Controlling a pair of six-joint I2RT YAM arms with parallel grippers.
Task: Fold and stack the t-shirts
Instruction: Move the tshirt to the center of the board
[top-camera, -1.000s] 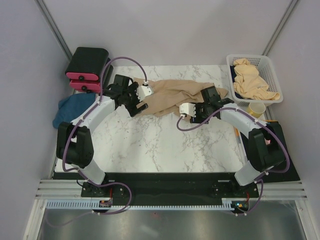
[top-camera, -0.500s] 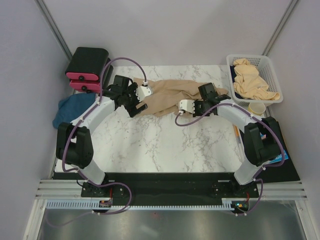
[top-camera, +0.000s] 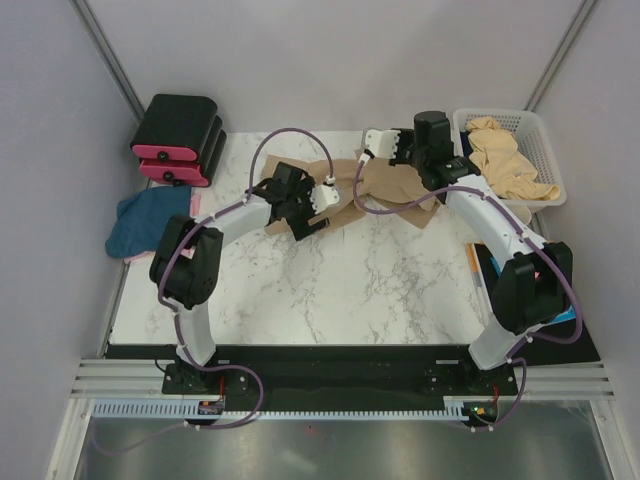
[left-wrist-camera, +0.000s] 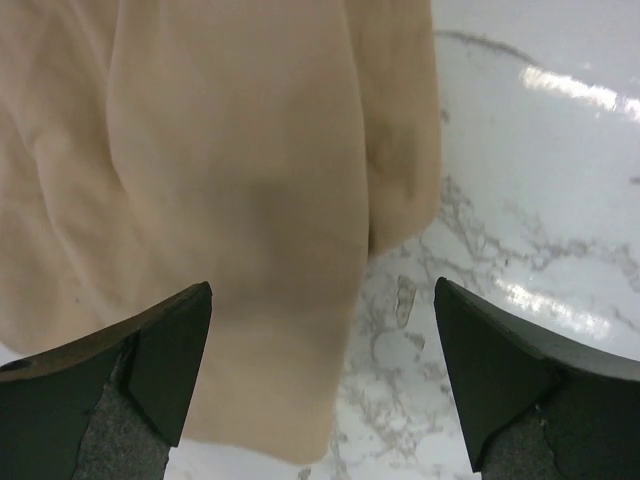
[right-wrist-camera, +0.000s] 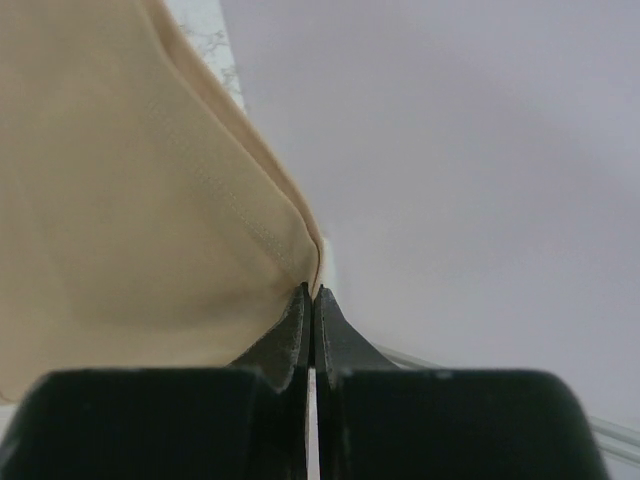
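**A:** What has changed in the last second?

**B:** The left arm has swung in toward the middle. The right arm has reached to the far edge, its jaws closing on the way. The tan shirt's right part has been lifted with it and bunched up.

**A:** Start from the left, then.

**B:** The boxes (top-camera: 178, 135) sit at the far left corner, out of the work. Just in front of them a blue shirt (top-camera: 148, 222) lies at the left edge of the surface (top-camera: 340, 290), well apart from both grippers. I'd judge it is parked there, either done or waiting.

**A:** And the left gripper?

**B:** The left gripper (left-wrist-camera: 322, 290) has its jaws spread wide and holds nothing. It hangs over the tan shirt's hem, one finger above cloth and the other above bare marble. It straddles the edge, so it looks lined up to pinch there.

**A:** Where does the tan shirt lie?

**B:** It lies rumpled at the far middle of the surface. It is not yet flat and no fold has been made.

**A:** The right gripper?

**B:** The right gripper (right-wrist-camera: 312, 290) is closed tight on a doubled edge of the tan shirt and raised toward the back wall. My guess is that holding it high lets the cloth hang and pull straight for spreading.

**A:** Farther right?

**B:** The basket (top-camera: 505, 114) stands at the far right corner with a pale yellow shirt heaped over a dark blue one in it. They are probably next in line.
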